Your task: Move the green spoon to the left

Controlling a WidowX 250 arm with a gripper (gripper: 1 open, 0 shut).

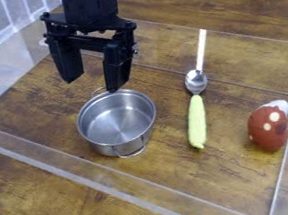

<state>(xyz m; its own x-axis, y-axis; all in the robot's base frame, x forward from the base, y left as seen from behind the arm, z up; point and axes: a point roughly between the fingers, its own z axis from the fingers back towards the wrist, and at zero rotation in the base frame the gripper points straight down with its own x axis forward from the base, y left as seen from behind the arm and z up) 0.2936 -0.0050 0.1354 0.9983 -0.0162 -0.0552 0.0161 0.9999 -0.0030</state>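
Note:
The green spoon lies flat on the wooden table, its thick yellow-green handle pointing toward me and its small silver bowl at the far end. My gripper hangs open above the table to the spoon's left, just behind the steel pot. Its two black fingers point down with nothing between them. A good gap separates the gripper from the spoon.
A red-brown egg-shaped object sits right of the spoon. A thin white stick lies beyond the spoon's bowl. Clear plastic walls border the table's front and right.

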